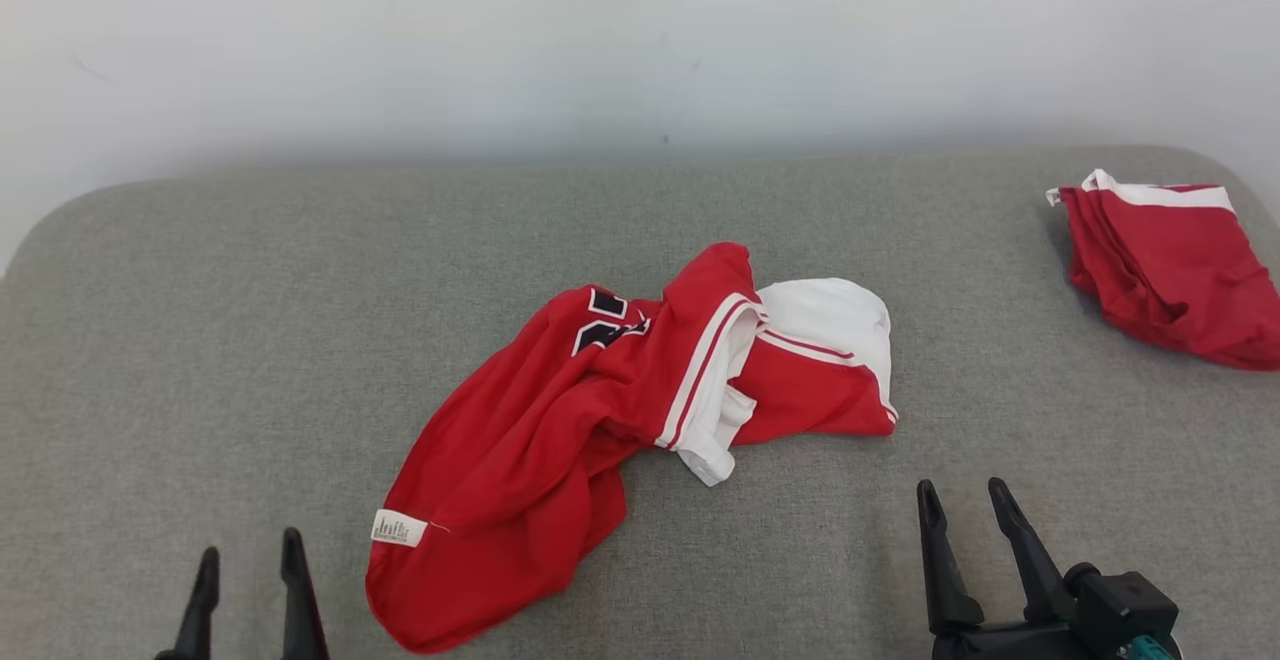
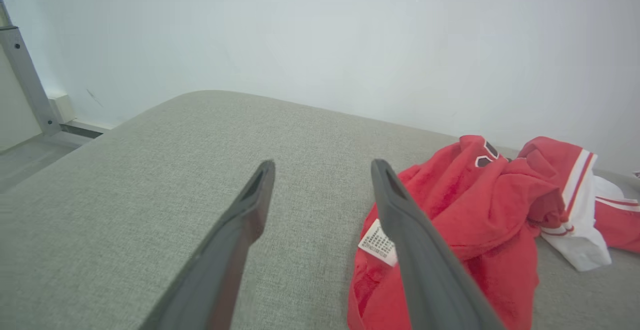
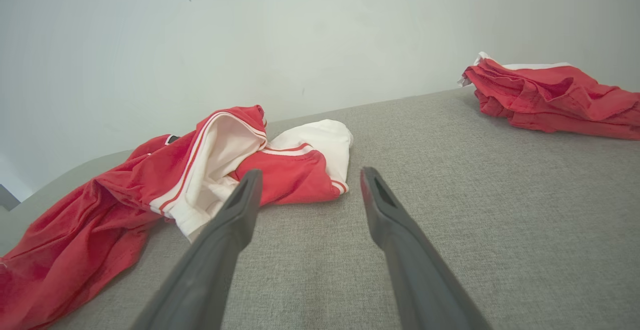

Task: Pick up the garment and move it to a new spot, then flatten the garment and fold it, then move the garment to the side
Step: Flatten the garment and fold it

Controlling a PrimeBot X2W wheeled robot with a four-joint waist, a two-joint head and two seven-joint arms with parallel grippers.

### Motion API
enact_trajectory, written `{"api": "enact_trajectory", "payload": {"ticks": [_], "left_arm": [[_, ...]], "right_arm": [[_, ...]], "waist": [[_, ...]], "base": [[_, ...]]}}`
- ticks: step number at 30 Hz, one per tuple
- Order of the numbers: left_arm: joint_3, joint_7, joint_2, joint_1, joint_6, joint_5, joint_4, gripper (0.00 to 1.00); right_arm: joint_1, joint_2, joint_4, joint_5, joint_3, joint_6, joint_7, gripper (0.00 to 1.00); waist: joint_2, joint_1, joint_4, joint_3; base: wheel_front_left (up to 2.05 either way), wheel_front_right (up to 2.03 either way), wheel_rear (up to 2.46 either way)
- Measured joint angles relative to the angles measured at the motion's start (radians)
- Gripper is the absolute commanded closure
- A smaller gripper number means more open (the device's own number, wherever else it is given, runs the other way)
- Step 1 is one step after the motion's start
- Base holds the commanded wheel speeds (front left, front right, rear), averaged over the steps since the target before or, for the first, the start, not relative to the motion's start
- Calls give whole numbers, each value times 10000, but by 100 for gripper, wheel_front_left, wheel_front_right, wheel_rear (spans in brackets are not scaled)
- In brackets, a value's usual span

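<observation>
Left gripper (image 1: 249, 545) is standing with fingers spread and nothing between them, at the near edge of the grey fabric-covered table (image 1: 200, 290), left side. Right gripper (image 1: 962, 488) is likewise gaping empty at the near edge, right side. Garment (image 1: 560, 410), red with white trim, is lying crumpled about mid-table, between the two grippers and beyond them. Its near hem is reaching close to the near edge just beside the left gripper, apart from it. Left wrist view is showing the white care label (image 2: 378, 242) partly behind one finger, plus a metal post (image 2: 25, 80) beyond the table's left end. Right wrist view is showing the garment's white sleeve end just past its fingertips, and a second red garment (image 3: 550, 95), folded, lying at the far right corner, well apart.
</observation>
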Motion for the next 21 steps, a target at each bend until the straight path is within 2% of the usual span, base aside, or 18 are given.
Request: {"api": "enact_trajectory", "payload": {"ticks": [3,8,14,21], "left_arm": [[334,0,-77,146,-10,435,-451,0],[717,0,-98,315,-268,1267,-1129,0],[754,0,-249,382,-523,1837,-1149,0],[514,0,-433,308,-704,2201,-1058,0]], "right_arm": [[21,-12,38,4,17,0,0,0],[84,-35,69,31,33,0,0,0],[103,-134,230,29,188,0,0,0],[-1516,-531,1356,29,1212,0,13,0]], "waist": [[0,0,71,-146],[0,1,155,-273],[0,1,374,-273],[0,1,823,-158]], "base": [[0,0,0],[0,0,0],[0,0,0],[0,0,0]]}}
